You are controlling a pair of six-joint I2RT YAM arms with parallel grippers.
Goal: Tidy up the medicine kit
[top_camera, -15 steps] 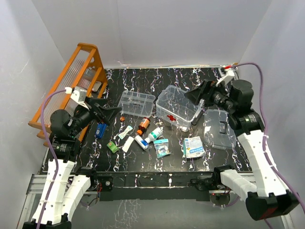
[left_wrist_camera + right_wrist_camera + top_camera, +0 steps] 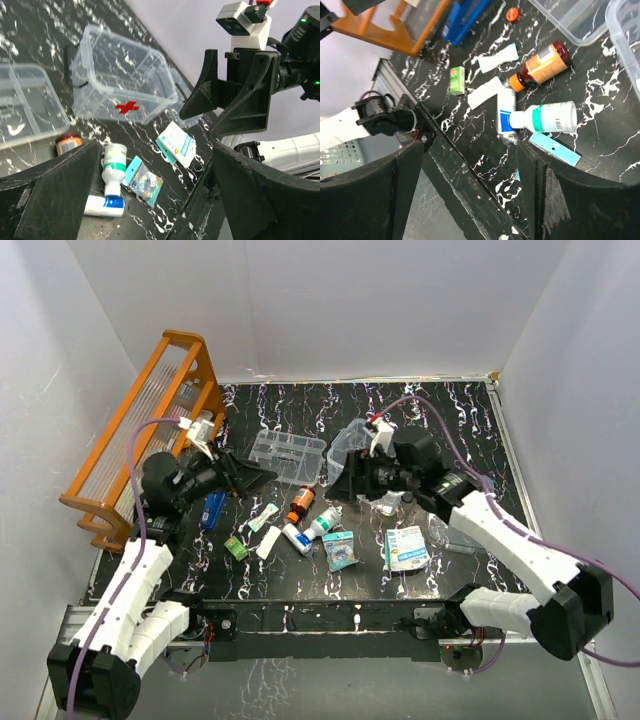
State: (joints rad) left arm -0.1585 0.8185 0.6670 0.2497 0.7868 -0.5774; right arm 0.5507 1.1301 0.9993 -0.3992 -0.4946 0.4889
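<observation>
The medicine kit [image 2: 355,440], a clear box with a red cross, stands at the table's middle and is largely hidden by my right arm. It shows fully in the left wrist view [image 2: 100,75]. Its clear lid [image 2: 443,532] lies to the right, partly under that arm. My right gripper [image 2: 345,480] is open and empty, above the loose items left of the kit [image 2: 470,150]. My left gripper [image 2: 250,476] is open and empty, in front of the divided tray [image 2: 155,150]. An orange bottle [image 2: 300,505], a white bottle [image 2: 323,523] and a tube [image 2: 295,538] lie between the grippers.
A shallow divided tray [image 2: 288,457] sits left of the kit. An orange rack [image 2: 150,430] stands at the far left. A teal packet [image 2: 339,551], a white packet [image 2: 405,548], a green box [image 2: 236,548], a blue item [image 2: 211,511] and white strips [image 2: 263,517] lie near the front.
My right arm has swung from the back right, across the kit, down toward the table's middle. My left gripper has moved a little right and forward.
</observation>
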